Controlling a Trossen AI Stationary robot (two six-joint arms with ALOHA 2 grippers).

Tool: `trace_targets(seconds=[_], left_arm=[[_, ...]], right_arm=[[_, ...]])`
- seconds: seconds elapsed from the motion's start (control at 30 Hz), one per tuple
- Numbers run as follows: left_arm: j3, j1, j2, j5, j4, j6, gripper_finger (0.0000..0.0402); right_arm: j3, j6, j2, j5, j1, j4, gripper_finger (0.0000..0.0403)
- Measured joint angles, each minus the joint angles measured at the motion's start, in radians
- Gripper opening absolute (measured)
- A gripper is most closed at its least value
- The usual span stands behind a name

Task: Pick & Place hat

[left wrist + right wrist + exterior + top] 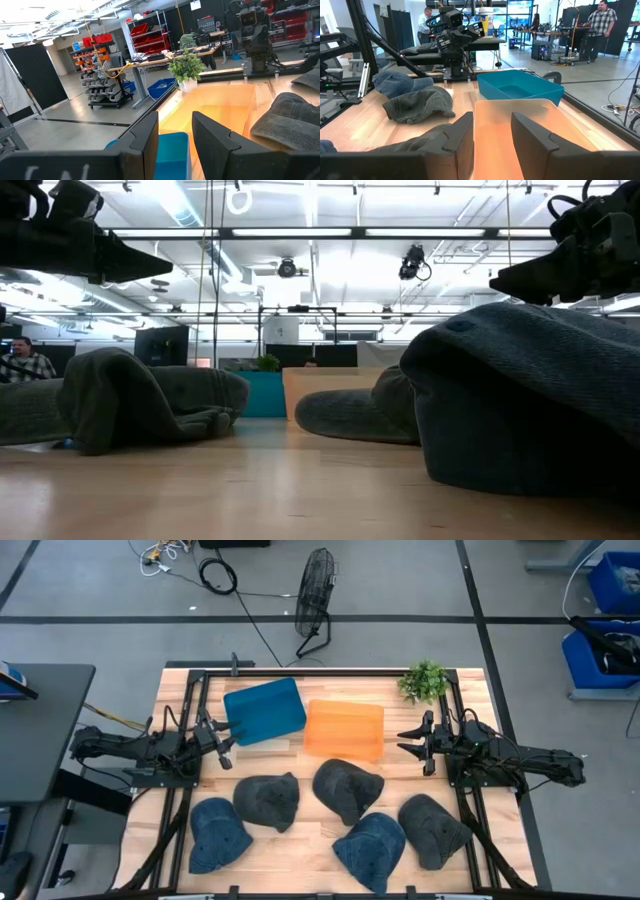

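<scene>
Several caps lie on the wooden table's front half: a blue cap [217, 834] at front left, a grey cap [268, 801] beside it, a grey cap [346, 788] in the middle, a blue cap [371, 847] at front centre and a grey cap [433, 829] at front right. My left gripper [224, 746] is open and empty at the left side, beside the blue bin [264, 710]. My right gripper [409, 740] is open and empty at the right side, beside the orange bin [344, 729]. In the right wrist view the orange bin [520, 135] lies just ahead of the fingers.
A small green plant [424, 681] stands at the table's back right corner. A floor fan [315, 595] and cables lie beyond the table. People stand in the room behind, in the right wrist view [599, 20].
</scene>
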Motion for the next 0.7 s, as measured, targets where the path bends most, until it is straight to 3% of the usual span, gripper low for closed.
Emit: trace_targets(seconds=[0.5,0.7], left_arm=[[0.000,0.000,0.000,0.000,0.000,0.000,0.0122],[0.000,0.000,0.000,0.000,0.000,0.000,0.0122]], right_arm=[[0.000,0.002,0.000,0.000,0.000,0.000,0.0137],[0.000,-0.047,0.000,0.073,-0.002,-0.013,0.0137]])
